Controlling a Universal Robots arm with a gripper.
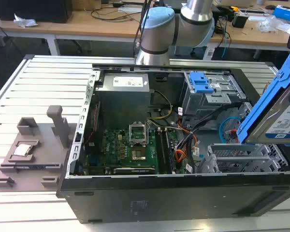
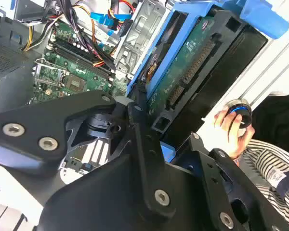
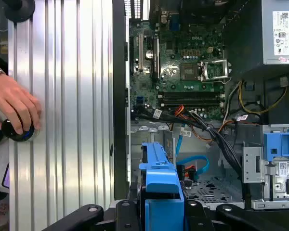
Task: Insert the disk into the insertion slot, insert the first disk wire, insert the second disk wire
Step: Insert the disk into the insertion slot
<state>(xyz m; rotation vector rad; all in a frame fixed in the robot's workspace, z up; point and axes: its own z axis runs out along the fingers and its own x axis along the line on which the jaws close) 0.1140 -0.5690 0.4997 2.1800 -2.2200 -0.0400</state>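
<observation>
The disk, a silver drive with a white label in a bright blue frame, hangs tilted at the exterior view's right, above the open computer case. My gripper is shut on the disk, its black fingers clamping the blue frame from both sides. In the first wrist view the frame's blue edge stands up between the gripper linkages. The insertion slot is the low silver perforated cage just below the disk, and its bay floor lies past the disk's edge. No wire is held.
A grey cage with a blue latch stands behind the slot. Motherboard, power supply and loose cables are also inside the case. A grey fixture sits at the left. A person's hand rests on a black knob.
</observation>
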